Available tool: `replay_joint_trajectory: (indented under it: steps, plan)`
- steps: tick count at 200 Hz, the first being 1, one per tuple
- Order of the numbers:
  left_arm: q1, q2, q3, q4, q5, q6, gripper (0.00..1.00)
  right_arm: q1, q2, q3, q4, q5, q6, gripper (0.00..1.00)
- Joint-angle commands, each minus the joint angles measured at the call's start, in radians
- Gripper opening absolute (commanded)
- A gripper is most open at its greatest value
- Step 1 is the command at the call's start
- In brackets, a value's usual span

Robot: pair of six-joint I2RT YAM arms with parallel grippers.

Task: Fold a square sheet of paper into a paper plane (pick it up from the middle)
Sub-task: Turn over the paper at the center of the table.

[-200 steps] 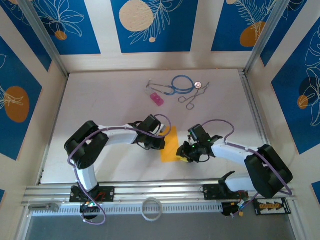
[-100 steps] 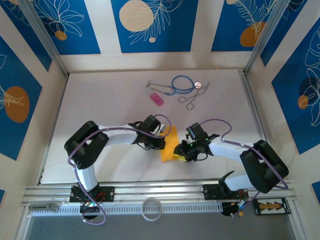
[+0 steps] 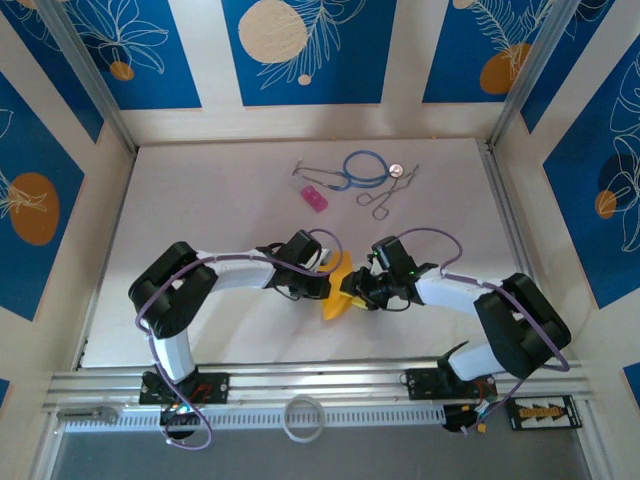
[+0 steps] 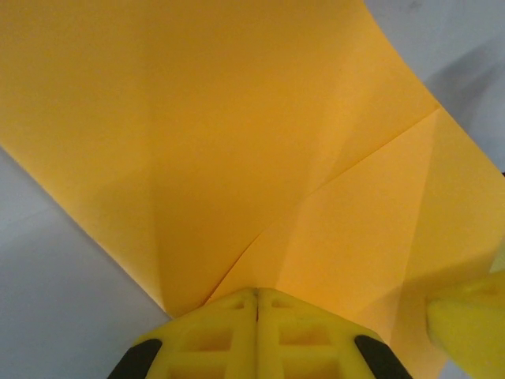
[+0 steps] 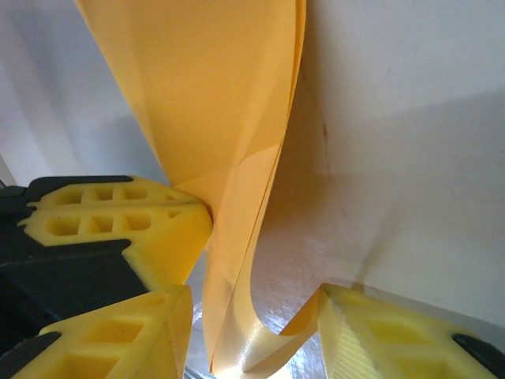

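The left fingers (image 4: 256, 298) are pressed flat together on the middle of the left edge of the sheet of paper (image 4: 237, 126), clamping it where two creases run out across the orange-yellow surface. The right fingers (image 5: 254, 304) stand apart with the sheet's lower edge hanging between them. The paper curls at the bottom and brushes the inner face of the right-hand finger (image 5: 379, 339), but nothing is pinched. In the right wrist view the left arm's closed fingers sit just beside the paper on its left. In the left wrist view one yellow right finger (image 4: 465, 316) shows at the lower right.

From above, the sheet (image 3: 338, 290) is lifted off the white table (image 3: 200, 210) into a narrow upright fold between the two arms. It sits well nearer the arm bases than the small pink block (image 3: 314, 197) and slightly to that block's right. A blue stethoscope (image 3: 365, 168) lies just right of the pink block and a little beyond it, and metal forceps (image 3: 385, 198) lie to the block's right.
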Motion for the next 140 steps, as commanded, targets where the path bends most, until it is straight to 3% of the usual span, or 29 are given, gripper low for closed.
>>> replay_joint_trajectory:
  steps: [1,140]
  plan:
    - [0.009,0.010,-0.012,-0.030,0.009,0.004,0.02,-0.016,0.019,0.028,0.021,-0.032,-0.028,0.46]
    - [0.009,0.012,-0.003,-0.035,0.014,0.002,0.01,-0.090,0.107,0.038,0.110,-0.118,-0.086,0.44]
